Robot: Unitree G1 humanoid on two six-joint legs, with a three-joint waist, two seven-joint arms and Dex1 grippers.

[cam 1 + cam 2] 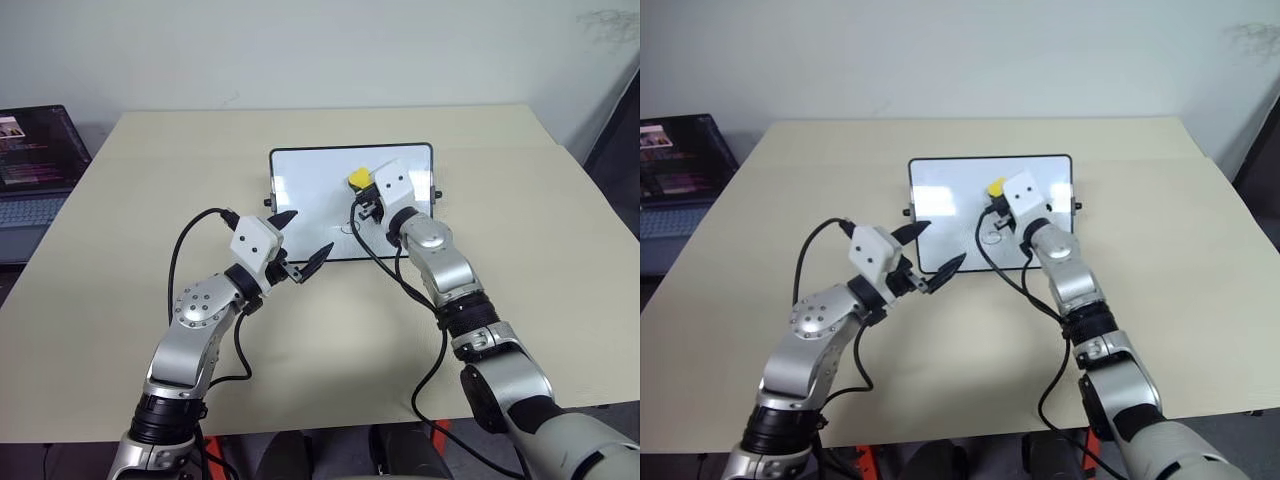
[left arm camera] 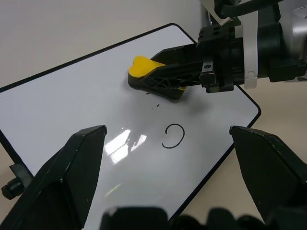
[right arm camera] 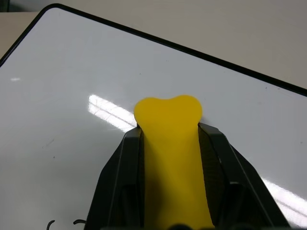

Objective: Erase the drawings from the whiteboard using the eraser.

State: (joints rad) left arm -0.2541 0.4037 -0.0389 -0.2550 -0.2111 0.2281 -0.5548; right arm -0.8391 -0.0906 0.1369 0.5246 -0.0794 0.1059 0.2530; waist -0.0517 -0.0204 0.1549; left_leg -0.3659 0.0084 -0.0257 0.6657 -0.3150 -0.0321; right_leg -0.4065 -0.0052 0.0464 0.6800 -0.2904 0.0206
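- The whiteboard (image 1: 310, 190) lies flat on the tan table (image 1: 120, 230), at the centre of the left eye view and slightly above the middle, its long side running left to right across the frame.
- The right gripper (image 1: 362, 195) is clamped on the eraser (image 1: 359, 178), one black finger along each long side of the yellow block.
- In the right wrist view the eraser (image 3: 172, 158) runs lengthwise between the fingers, its rounded, notched end sticking out past the fingertips toward the far edge of the board.
- In the left wrist view the eraser (image 2: 148, 79) sits in the upper middle of the frame, dark underside against the white surface as far as can be seen, long axis slanting toward the upper left.
- One small open loop of the drawings (image 2: 173, 136) lies just below the eraser in that view, with a few faint specks between them.
- The left gripper (image 1: 300, 245) hangs over the board's near-left edge, fingers spread apart and holding nothing.
- A laptop (image 1: 35, 165) sits at the left edge of the frame.
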